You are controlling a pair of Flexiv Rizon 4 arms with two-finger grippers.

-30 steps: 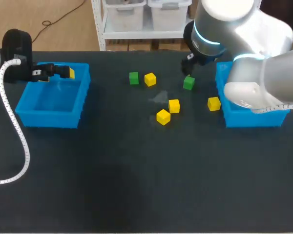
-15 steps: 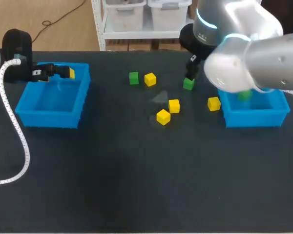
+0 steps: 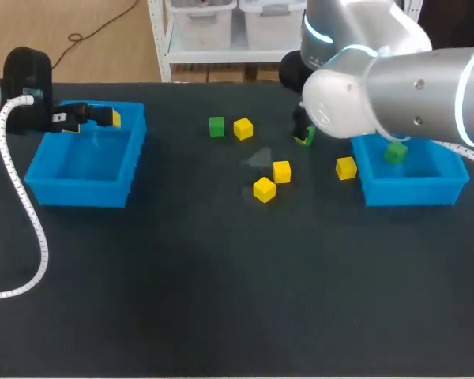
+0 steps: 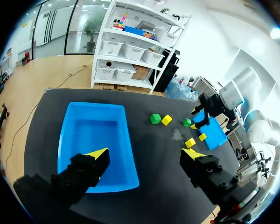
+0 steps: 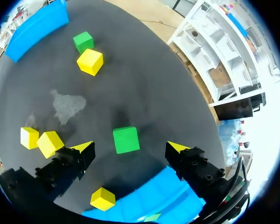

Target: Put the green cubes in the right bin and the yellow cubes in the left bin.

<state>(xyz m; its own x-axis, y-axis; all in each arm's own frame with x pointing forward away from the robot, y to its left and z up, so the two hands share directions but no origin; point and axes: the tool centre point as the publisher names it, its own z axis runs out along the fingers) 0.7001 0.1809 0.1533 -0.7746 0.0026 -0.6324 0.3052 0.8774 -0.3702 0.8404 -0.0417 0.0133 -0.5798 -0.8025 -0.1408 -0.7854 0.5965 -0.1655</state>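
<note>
Two green cubes sit loose on the table [image 3: 221, 300], and the right gripper [image 5: 130, 147] hangs right over one of them. The green cube [image 5: 126, 140] lies between its spread fingers with a gap on either side, nothing touching.

The smart play, I'd say, is a straight drop. The cube looks a shade turned against the finger line, so a small wrist twist should bring the pads onto flat faces. Squeeze only once the tips are down past its sides.

The right bin [image 3: 415, 189] is just beside, with a binned cube [image 3: 395, 152] inside. One yellow cube [image 3: 346, 167] sits just beside that bin's wall, so lift well clear of it. A yellow pair [image 3: 281, 171] lies near. The far green cube [image 3: 216, 126] waits beside its yellow neighbour [image 3: 242, 128].

The left gripper [image 4: 145, 154] hovers at the left bin [image 4: 95, 133], fingers apart and empty.
</note>
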